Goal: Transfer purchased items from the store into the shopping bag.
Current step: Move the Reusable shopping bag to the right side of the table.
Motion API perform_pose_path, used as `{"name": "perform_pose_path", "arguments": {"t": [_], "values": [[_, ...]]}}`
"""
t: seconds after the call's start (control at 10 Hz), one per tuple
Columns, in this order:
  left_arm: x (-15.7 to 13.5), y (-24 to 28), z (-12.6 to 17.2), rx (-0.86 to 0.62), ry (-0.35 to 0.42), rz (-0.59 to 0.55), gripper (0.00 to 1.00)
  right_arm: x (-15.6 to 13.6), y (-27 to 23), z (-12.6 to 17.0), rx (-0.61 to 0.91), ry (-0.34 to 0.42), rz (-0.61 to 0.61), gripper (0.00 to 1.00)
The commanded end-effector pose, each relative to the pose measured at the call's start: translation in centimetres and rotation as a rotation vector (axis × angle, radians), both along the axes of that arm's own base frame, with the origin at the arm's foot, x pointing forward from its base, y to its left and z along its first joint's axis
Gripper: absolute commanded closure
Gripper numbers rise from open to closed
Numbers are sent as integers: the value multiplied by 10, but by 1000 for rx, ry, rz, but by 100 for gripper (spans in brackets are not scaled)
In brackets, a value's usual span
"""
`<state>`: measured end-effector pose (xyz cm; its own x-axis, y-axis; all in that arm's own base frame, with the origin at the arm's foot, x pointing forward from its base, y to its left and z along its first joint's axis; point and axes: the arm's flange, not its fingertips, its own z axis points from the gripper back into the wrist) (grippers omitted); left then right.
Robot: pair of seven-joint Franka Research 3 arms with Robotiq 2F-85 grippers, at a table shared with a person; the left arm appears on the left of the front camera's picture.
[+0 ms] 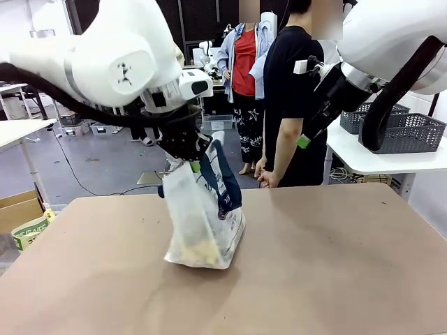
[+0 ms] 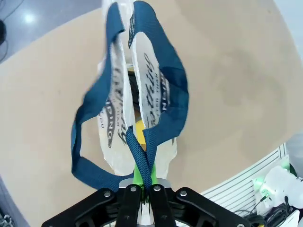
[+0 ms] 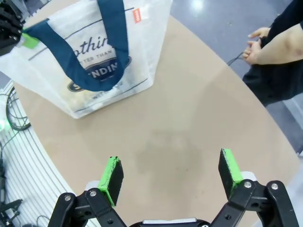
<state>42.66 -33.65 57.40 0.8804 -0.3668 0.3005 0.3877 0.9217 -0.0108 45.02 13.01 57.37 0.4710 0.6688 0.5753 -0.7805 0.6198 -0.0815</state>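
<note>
The shopping bag [image 1: 204,222] is a translucent white tote with navy straps, standing left of the table's middle and leaning a little. Pale-yellow purchased items [image 1: 200,249] show dimly through its bottom; one yellow item [image 2: 138,126] is visible down the bag's mouth. My left gripper [image 1: 186,152] is above the bag, shut on a navy strap [image 2: 140,156] and holding it up. My right gripper [image 3: 170,174] hangs open over bare table with nothing between its fingers. In the front view it [image 1: 304,139] is high at the right, well apart from the bag [image 3: 90,61].
A person [image 1: 292,105] stands at the far edge, hands [image 3: 257,45] held low and together. The brown table [image 1: 335,265] spreads wide to the right of the bag. Grey baskets [image 1: 408,129] sit on a white side table at the right. A cardboard box [image 1: 17,209] is off the left edge.
</note>
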Motion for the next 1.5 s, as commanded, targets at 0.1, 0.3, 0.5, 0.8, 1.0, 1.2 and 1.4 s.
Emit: {"name": "perform_pose_path", "arguments": {"t": [0.1, 0.3, 0.5, 0.8, 1.0, 1.2, 1.4], "values": [[32, 18, 35, 104, 9, 49, 100, -1, 1, 0, -9, 15, -14, 0], [37, 47, 53, 134, -8, 94, 100, -1, 1, 0, -9, 15, -14, 0], [26, 92, 74, 164, -54, 140, 100, -1, 1, 0, -9, 15, -14, 0], [10, 154, 91, 214, -94, 170, 100, -1, 1, 0, -9, 15, -14, 0], [-2, 191, 85, 303, -102, 231, 100, -1, 1, 0, -9, 15, -14, 0], [-14, 228, 72, 314, -124, 285, 100, -1, 1, 0, -9, 15, -14, 0], [-24, 261, 60, 326, -169, 330, 100, -1, 1, 0, -9, 15, -14, 0]]}}
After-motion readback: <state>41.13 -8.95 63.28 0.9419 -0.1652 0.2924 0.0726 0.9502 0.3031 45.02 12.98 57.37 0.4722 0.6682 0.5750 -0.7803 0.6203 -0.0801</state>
